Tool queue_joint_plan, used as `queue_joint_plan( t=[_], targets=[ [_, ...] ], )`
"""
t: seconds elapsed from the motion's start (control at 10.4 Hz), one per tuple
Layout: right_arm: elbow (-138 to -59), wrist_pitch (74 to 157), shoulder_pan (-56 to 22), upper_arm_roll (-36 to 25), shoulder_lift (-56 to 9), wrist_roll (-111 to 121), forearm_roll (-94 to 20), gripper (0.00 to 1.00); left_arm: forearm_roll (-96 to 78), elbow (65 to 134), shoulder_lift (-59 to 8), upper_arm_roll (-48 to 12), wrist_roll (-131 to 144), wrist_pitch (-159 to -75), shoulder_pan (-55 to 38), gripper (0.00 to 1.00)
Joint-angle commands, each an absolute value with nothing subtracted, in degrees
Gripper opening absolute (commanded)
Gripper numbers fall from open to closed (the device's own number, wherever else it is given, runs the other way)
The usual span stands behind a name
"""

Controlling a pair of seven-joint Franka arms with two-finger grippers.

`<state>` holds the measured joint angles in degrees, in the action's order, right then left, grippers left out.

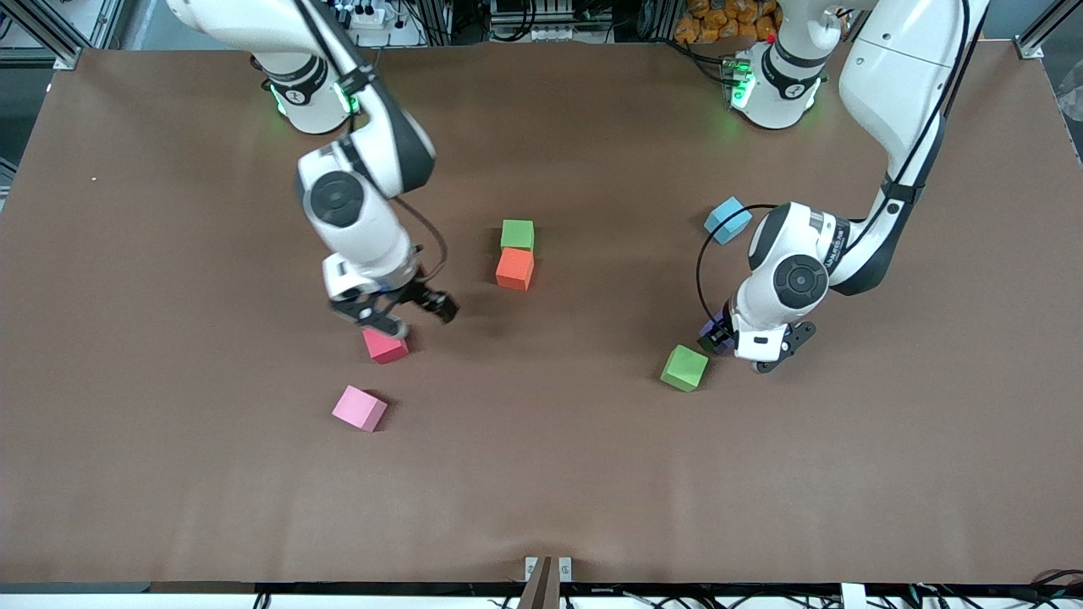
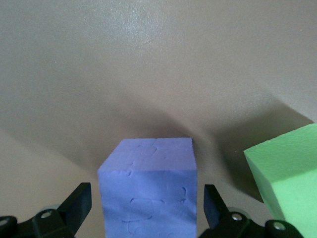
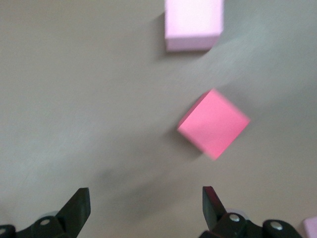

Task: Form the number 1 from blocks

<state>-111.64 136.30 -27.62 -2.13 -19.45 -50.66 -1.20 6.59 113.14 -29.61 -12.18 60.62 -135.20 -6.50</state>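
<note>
Near the middle of the brown table (image 1: 541, 474) a light green block (image 1: 517, 233) sits touching an orange block (image 1: 514, 269), the orange one at its 6 o'clock and nearer the front camera. The right gripper (image 1: 398, 313) hangs well up with its fingers spread and nothing between them, over the table just at 12 o'clock of the red block (image 1: 385, 346); the right wrist view shows that red block (image 3: 213, 123) turned cornerwise and clear of the fingertips (image 3: 79, 206). A pale pink cube (image 1: 360, 408) lies at the red block's 7 o'clock, nearer the front camera. Toward the left arm's end, the left gripper (image 1: 749, 347) is down at the table with its fingers spread on either side of the purple block (image 2: 148, 186), a narrow gap showing at each fingertip (image 2: 213, 201) in the left wrist view. The second light green block (image 1: 684, 368) rests just beside the purple one, at its 7 o'clock and nearer the front camera. A light blue cube (image 1: 728, 220) lies at 12 o'clock of that gripper, apart from it
</note>
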Motion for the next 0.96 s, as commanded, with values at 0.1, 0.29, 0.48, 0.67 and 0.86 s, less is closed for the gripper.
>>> queue_joint_plan(
  t=[0.1, 0.29, 0.48, 0.67, 0.86],
  targets=[
    [-110.84, 136.67, -19.62, -0.97, -19.94, -41.60, 5.27, 1.00, 7.82, 112.41, -30.06, -12.22, 61.61, -135.53, -6.50, 0.19],
    [-109.60, 137.46, -17.76, -1.32, -22.40, -43.40, 4.31, 1.00, 7.91, 112.59, -29.97, -12.22, 61.08, -135.18, -6.85, 0.00],
    [-108.81, 137.81, -20.11, -3.94, -23.72, -54.78, 4.31, 1.00, 8.00, 112.59, -28.84, -12.30, 61.17, -134.30, -7.03, 0.00],
    [-108.90, 137.73, -26.07, -9.11, -25.13, -65.78, 4.31, 1.00, 8.09, 112.68, -26.29, -13.44, 61.17, -130.02, -8.51, 0.00],
    [-109.16, 137.20, -28.12, -10.63, -25.84, -71.26, 4.31, 1.00, 8.00, 112.68, -22.69, -15.54, 62.05, -124.22, -11.59, 0.00]
  ],
)
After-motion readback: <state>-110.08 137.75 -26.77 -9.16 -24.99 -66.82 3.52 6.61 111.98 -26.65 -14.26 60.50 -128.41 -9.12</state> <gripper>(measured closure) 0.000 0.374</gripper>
